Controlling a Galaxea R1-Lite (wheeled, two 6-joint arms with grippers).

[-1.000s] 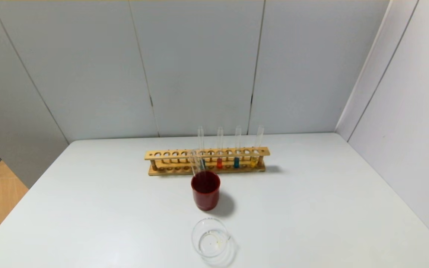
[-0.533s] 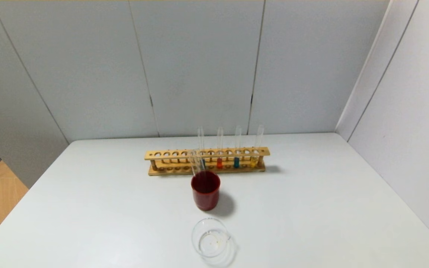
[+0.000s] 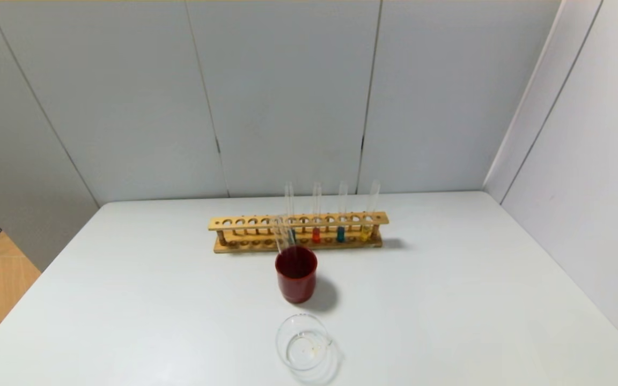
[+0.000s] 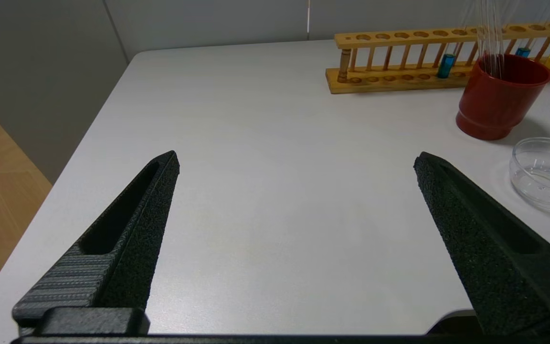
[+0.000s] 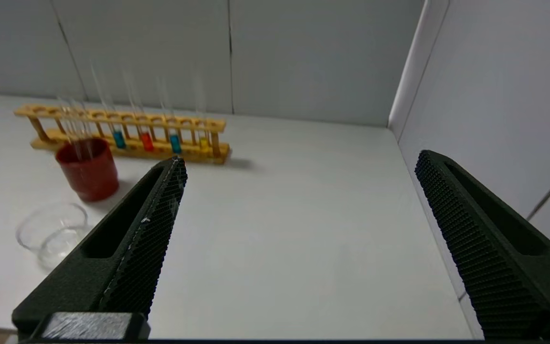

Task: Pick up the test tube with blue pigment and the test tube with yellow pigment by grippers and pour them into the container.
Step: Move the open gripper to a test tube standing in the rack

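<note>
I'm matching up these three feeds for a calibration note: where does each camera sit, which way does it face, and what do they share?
Head view: high on the robot, looking forward and down at the table; no arm shows.
Left wrist view: on the left arm, low over the table, facing the empty left part of the table; left gripper open.
Right wrist view: on the right arm, raised, facing the empty right part of the table; right gripper open.
Shared: all three show rack, cup and container.

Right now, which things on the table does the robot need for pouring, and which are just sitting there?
Needed:
blue tube
yellow tube
glass dish
left gripper, open
right gripper, open

Just sitting there:
orange-red tube
red cup
wooden rack
</note>
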